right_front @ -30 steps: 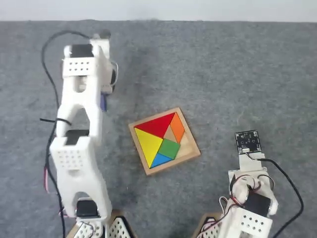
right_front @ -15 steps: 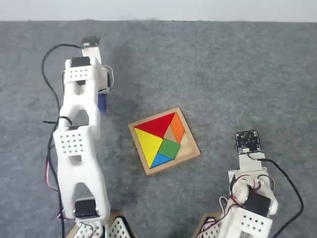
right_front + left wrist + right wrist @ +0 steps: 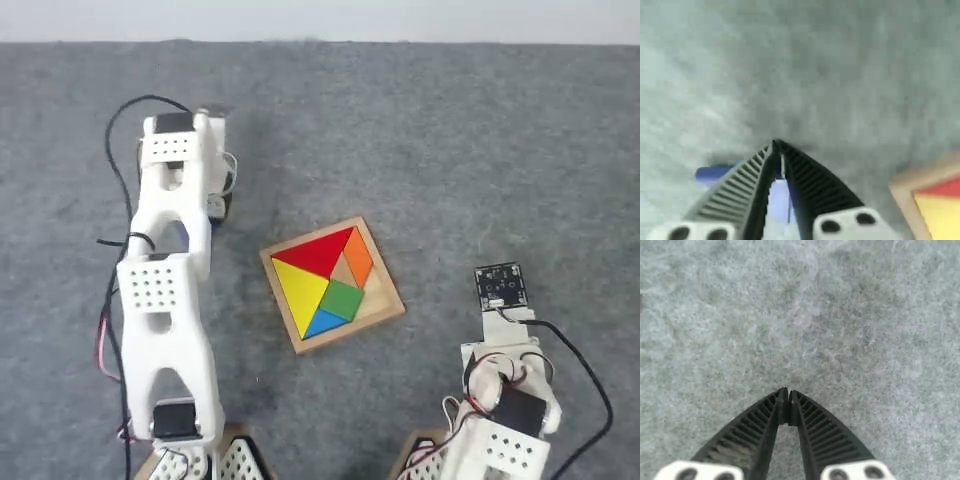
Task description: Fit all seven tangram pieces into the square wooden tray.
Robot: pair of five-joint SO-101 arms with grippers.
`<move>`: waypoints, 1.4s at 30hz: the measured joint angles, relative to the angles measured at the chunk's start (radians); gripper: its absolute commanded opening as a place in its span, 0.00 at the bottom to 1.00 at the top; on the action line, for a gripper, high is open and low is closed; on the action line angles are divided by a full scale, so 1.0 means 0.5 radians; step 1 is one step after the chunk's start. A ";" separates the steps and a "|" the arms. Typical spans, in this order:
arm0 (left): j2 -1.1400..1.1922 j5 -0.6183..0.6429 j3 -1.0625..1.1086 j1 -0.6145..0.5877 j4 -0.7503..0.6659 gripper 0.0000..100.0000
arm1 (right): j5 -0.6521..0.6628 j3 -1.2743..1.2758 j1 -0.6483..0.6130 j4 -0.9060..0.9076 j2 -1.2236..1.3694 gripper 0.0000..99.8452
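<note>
Since the left gripper (image 3: 776, 146) is shut and empty down at the blue piece (image 3: 779, 197), well apart from the wooden tray (image 3: 383, 297), open it to grasp the piece; the right gripper (image 3: 788, 407), fingers together, holds nothing

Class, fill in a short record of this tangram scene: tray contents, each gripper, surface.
Tray: square wooden tray holds red triangle, yellow triangle, orange parallelogram, green square, small blue triangle; bare gaps show.
Left gripper: shut, empty, down at a blue tangram piece, off the tray.
Right gripper: shut, empty.
Surface: grey carpet.
</note>
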 measured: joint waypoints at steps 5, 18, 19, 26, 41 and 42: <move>-0.365 -0.089 0.583 0.055 0.003 0.02 | 0.000 0.000 0.000 0.000 0.000 0.03; -1.749 -0.384 2.102 0.055 -0.586 0.12 | 0.000 0.000 0.000 0.000 0.000 0.03; -1.857 -0.374 2.163 0.040 -0.651 0.17 | 0.000 0.000 0.000 0.000 0.000 0.03; -2.105 -0.328 2.513 -0.138 -0.942 0.29 | 0.000 0.000 0.000 0.000 0.000 0.03; -1.461 -0.328 2.222 -0.184 -1.046 0.24 | 0.000 0.000 0.000 0.000 0.000 0.03; -1.455 -0.328 2.222 -0.203 -1.046 0.23 | 0.000 0.000 0.000 0.000 0.000 0.03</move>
